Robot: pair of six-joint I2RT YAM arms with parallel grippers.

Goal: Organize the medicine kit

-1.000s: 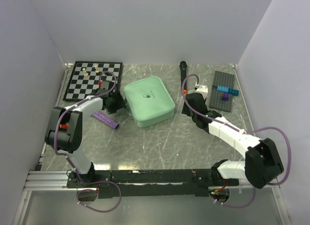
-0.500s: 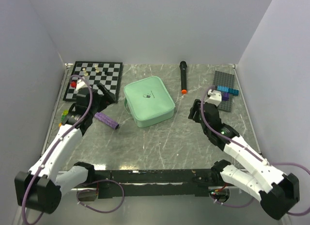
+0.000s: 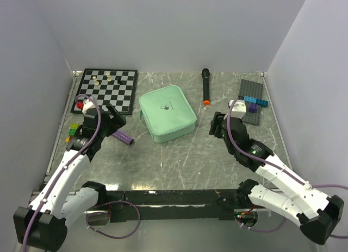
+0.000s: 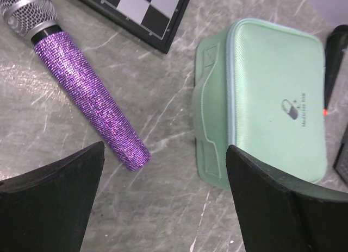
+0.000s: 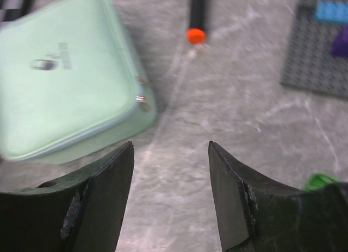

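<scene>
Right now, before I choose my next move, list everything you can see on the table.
kit: one, mint green, closed, centre of the table
purple mic: one, glittery purple with a silver head, left of the kit, not touching it
black mic: one, black with an orange end, behind the kit to its right
chessboard: one, black and white, back left
chess pieces: a few, pale, on the board's far rows
baseplate: one, dark grey, back right
bricks: three, two blue and one purple, on the baseplate
small blocks: count unclear, green and yellow, left edge
left fingers: two, black, open, empty, left of the kit
right fingers: two, black, open, empty, right of the kit
</scene>
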